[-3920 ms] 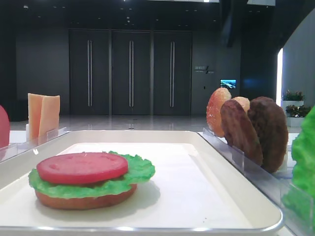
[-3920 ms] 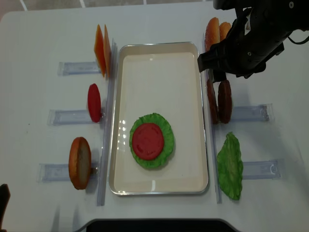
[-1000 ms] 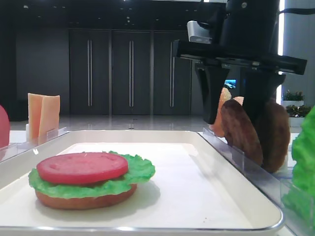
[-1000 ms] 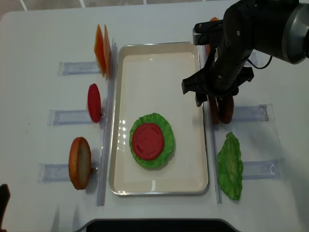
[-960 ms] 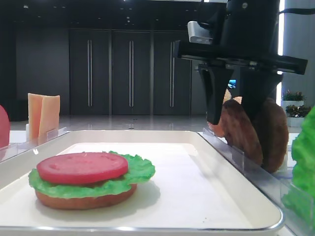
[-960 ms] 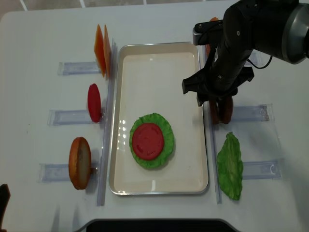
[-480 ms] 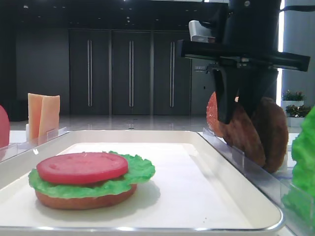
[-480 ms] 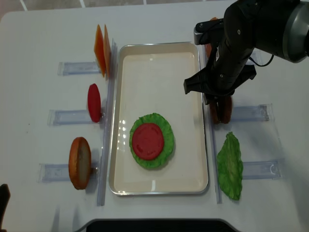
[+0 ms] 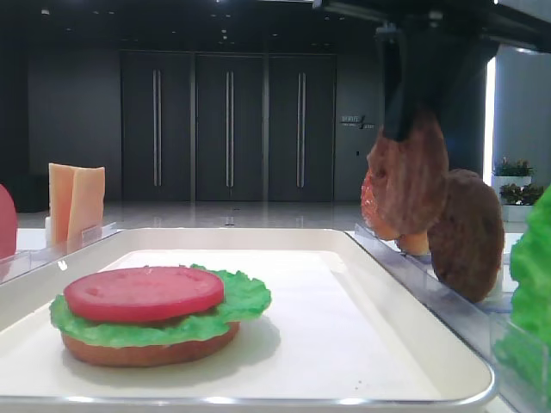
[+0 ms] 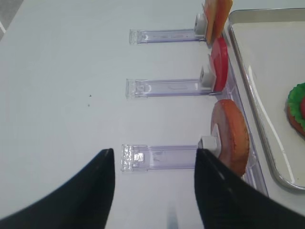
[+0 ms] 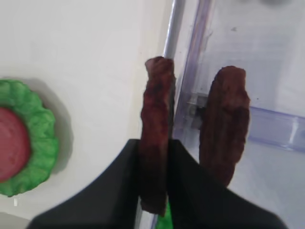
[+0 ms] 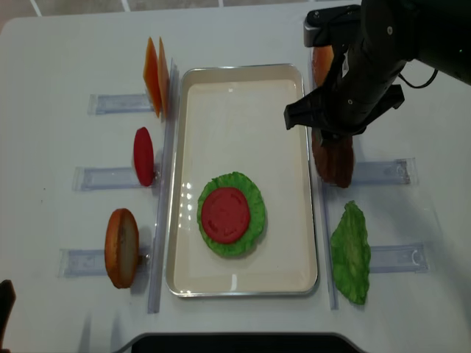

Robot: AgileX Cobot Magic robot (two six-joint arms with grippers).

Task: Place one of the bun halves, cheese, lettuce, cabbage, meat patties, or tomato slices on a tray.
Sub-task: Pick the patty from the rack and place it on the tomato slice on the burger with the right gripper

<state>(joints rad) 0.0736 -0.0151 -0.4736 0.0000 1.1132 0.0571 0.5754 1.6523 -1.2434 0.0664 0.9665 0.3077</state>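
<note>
Your right claw [image 11: 155,143] is pinching one meat patty [image 11: 156,129], lifted off its rack by the tray [image 12: 243,71] right rim. Stack has bun, lettuce, tomato; patty not placed yet.

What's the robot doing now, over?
Right gripper shut on one meat patty, lifted clear of its rack. Left gripper open, idle by the bun half. Tray path clear; stack waiting, over.
</note>
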